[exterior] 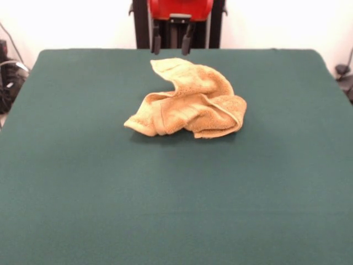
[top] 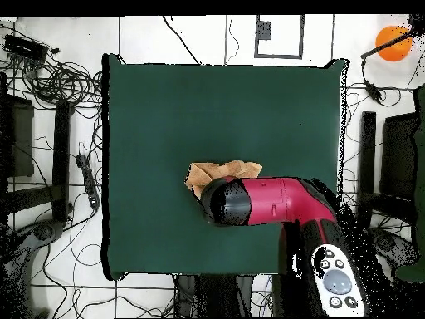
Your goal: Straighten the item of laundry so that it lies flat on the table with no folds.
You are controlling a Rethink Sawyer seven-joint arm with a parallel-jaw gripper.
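We see the mustard towel [exterior: 187, 102] lying crumpled in a folded heap near the middle of the green desk [exterior: 176, 199] — the gripper [exterior: 172, 45] hangs above the desk at the towel's far side, its two dark fingers [exterior: 156, 44] spread apart and holding nothing — well clear of the cloth.

Green table with one crumpled towel

The table [exterior: 83, 182] carried only a mustard towel [exterior: 190, 99], bunched in folds around its middle, somewhat nearer the far edge, well clear of every corner.
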